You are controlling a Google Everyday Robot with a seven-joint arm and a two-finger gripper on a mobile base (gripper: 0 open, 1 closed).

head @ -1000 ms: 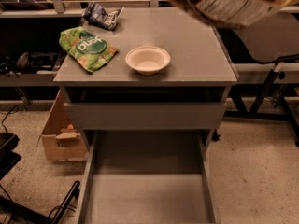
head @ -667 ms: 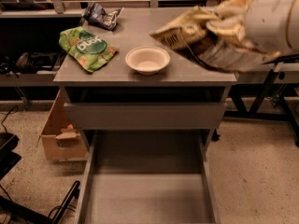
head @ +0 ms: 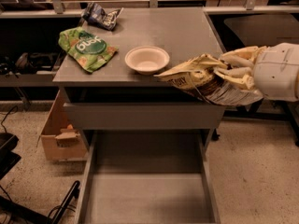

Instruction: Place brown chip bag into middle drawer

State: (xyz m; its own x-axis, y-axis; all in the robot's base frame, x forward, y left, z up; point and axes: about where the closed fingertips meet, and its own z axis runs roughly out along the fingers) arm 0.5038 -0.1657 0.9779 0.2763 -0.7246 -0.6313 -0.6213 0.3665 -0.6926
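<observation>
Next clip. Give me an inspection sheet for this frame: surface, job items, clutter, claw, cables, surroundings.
Surface: cabinet top, grey and flat, carrying three loose items.
Job's things: brown chip bag held in the air off the cabinet's front right corner; middle drawer pulled open, bag not in it.
Clutter: green bag, dark blue bag and bowl, all on the cabinet top.
Claw: claw at the right, shut on the brown chip bag.
Cables: thin dark cable on the ground at far left.
Surroundings: cardboard box left of the cabinet; upper drawer closed; speckled floor.
</observation>
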